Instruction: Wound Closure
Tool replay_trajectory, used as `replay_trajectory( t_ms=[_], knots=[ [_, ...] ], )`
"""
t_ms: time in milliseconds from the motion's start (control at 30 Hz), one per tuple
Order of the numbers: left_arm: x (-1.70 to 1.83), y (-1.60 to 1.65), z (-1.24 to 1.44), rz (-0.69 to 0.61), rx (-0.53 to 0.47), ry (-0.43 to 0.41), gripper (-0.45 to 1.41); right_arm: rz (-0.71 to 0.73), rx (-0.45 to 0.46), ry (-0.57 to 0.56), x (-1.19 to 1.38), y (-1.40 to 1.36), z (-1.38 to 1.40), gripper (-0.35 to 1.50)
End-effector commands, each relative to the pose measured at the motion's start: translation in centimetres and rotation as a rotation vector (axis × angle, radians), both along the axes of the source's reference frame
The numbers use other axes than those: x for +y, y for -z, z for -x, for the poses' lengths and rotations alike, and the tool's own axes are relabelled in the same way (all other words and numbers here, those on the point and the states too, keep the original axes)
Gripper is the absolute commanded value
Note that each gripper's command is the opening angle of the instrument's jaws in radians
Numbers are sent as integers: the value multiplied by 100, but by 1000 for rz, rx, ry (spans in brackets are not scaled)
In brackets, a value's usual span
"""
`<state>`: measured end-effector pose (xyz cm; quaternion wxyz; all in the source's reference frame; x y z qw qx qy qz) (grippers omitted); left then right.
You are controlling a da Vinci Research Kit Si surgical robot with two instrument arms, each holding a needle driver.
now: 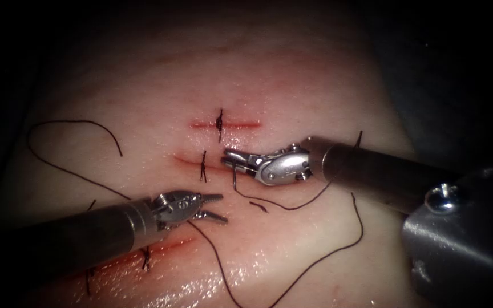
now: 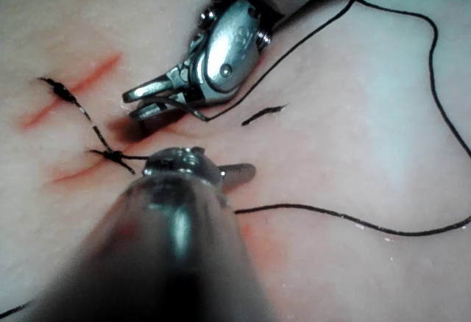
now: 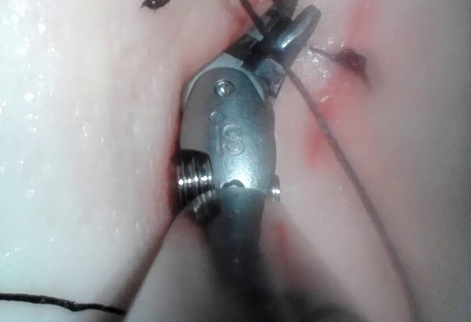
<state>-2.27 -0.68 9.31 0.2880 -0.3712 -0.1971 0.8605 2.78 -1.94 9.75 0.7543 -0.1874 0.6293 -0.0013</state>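
Pale pink tissue (image 1: 292, 80) bears red cuts (image 1: 223, 123), black thread (image 1: 338, 251), and silvery metal hands (image 1: 232, 159).

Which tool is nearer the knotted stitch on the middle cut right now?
Right. The right tool holds the needle just right of the knotted stitch on the middle cut. The left tool, jaws open and empty, sits below it, farther off.

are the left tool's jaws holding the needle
No, in the endoscope view the left tool has its jaws open and empty, while the needle hangs from the right tool, whose jaws are shut on it.
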Motion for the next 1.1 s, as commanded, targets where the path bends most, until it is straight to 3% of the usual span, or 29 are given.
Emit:
replay_trajectory(
  t_ms=[33,133,333,1100],
  knots=[
    [2,-6,6,1,-1,0,25,-27,-7,2,3,-10,-9,-35],
    [7,-6,9,-3,0,3,27,-166,-74,38,-2,-26,-11,-35],
    [13,-8,13,-7,2,8,27,-279,-140,17,-12,-47,-4,-35],
    [26,-35,0,-6,44,18,27,-297,-156,49,-39,-43,11,-35]
  ],
)
